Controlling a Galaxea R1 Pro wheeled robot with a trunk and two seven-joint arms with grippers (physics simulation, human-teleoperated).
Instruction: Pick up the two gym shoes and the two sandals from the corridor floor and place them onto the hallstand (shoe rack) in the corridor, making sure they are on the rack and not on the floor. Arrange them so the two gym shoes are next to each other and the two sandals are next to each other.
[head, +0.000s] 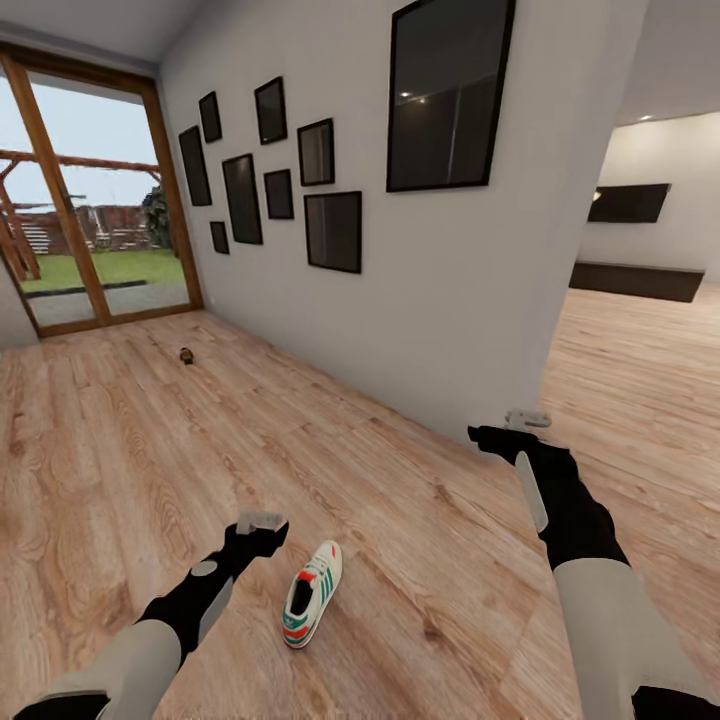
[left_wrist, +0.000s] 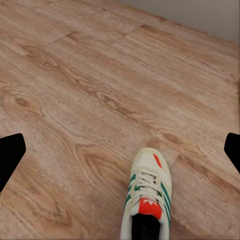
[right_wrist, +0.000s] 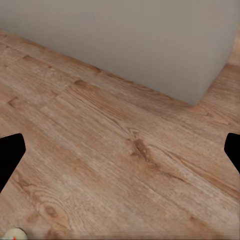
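Left claw (head: 262, 521) spread above gym shoe (head: 312, 592), right claw (head: 527, 419) raised

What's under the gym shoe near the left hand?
The gym shoe rests directly on bare wood-plank corridor floor, just beside the left hand. The planks beneath its sole are covered only by the shoe.

The gym shoe (head: 312, 594) is showing white with green side stripes and red-orange on tongue and heel. The corridor floor (head: 150, 450) is showing light brown wood grain with darker knots. The wall (head: 430, 300) is looking plain pale grey, its picture frames (head: 333, 231) black around dark panels.
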